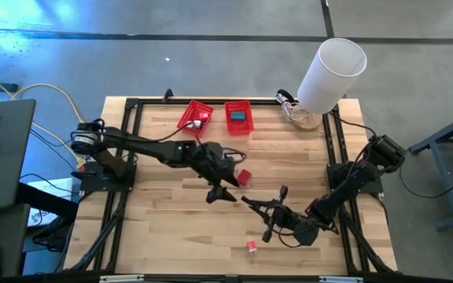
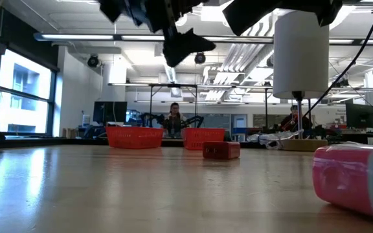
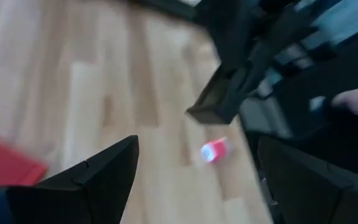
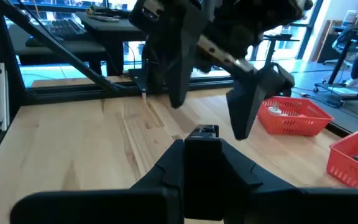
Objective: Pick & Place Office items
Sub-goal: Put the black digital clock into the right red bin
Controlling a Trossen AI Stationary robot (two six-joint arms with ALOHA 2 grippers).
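My left gripper (image 1: 225,191) hangs open above the middle of the table, holding nothing; it also shows in the left wrist view (image 3: 199,142). A red block (image 1: 244,178) lies flat on the wood just right of it. A small pink-and-red piece (image 1: 252,246) lies near the table's near edge; the low view shows it close up (image 2: 355,178). My right gripper (image 1: 267,211) is raised over the table between those two pieces, shut on a dark grey block (image 4: 202,163). A teal piece (image 1: 240,115) lies in the right red basket. My right gripper pinches the dark grey block (image 4: 202,149) between its two fingers, one on each side. The block's end sticks out a little past the fingertips (image 4: 166,168). The block is lifted clear of the wood.
Two red mesh baskets (image 1: 195,115) (image 1: 247,124) stand side by side at the far edge. A big white cylinder (image 1: 333,75) rises at the far right corner, with cables beside it. Bare wood lies to the left and near left. People sit in the room beyond.
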